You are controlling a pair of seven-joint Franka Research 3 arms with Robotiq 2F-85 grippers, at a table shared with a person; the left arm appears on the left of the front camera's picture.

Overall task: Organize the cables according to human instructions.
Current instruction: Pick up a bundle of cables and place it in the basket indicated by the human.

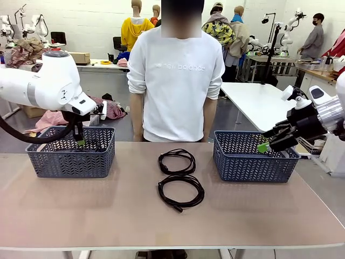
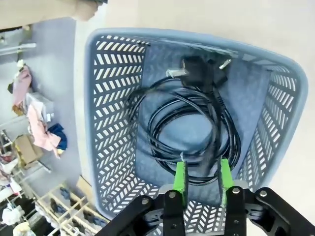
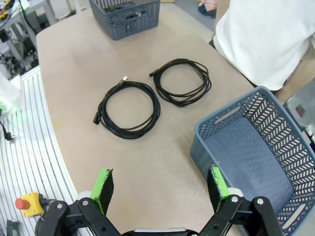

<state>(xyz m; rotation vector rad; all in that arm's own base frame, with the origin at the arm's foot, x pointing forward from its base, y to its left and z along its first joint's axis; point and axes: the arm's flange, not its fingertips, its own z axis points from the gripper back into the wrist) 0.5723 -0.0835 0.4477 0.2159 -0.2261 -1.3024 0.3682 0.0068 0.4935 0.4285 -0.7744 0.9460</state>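
**Hovering over both baskets, two cords left on the table**

Hanging above the left basket (image 1: 70, 159), the left gripper (image 1: 80, 141) points straight down into it. In the left wrist view its green pads (image 2: 180, 177) stand a narrow way apart, and no cord is pinched between them that can be seen. Below them, on the basket's floor, lies a coiled black bundle of cable (image 2: 189, 130), its plugs bunched at the far end. Whether that bundle is one cord or two cannot be told.

The right gripper (image 1: 264, 144) is held in the air at the near right corner of the right basket (image 1: 253, 164), its jaws spread wide with nothing in them. The right wrist view shows that basket's floor bare.

Two more coiled cables lie on the table (image 1: 108, 210) between the baskets, one behind the other and just apart. The far coil (image 1: 177, 161) is closer to the person (image 1: 175, 81), who stands at the far edge. The near coil (image 1: 181, 191) is closer to the robot, with a plug end sticking out of its front.
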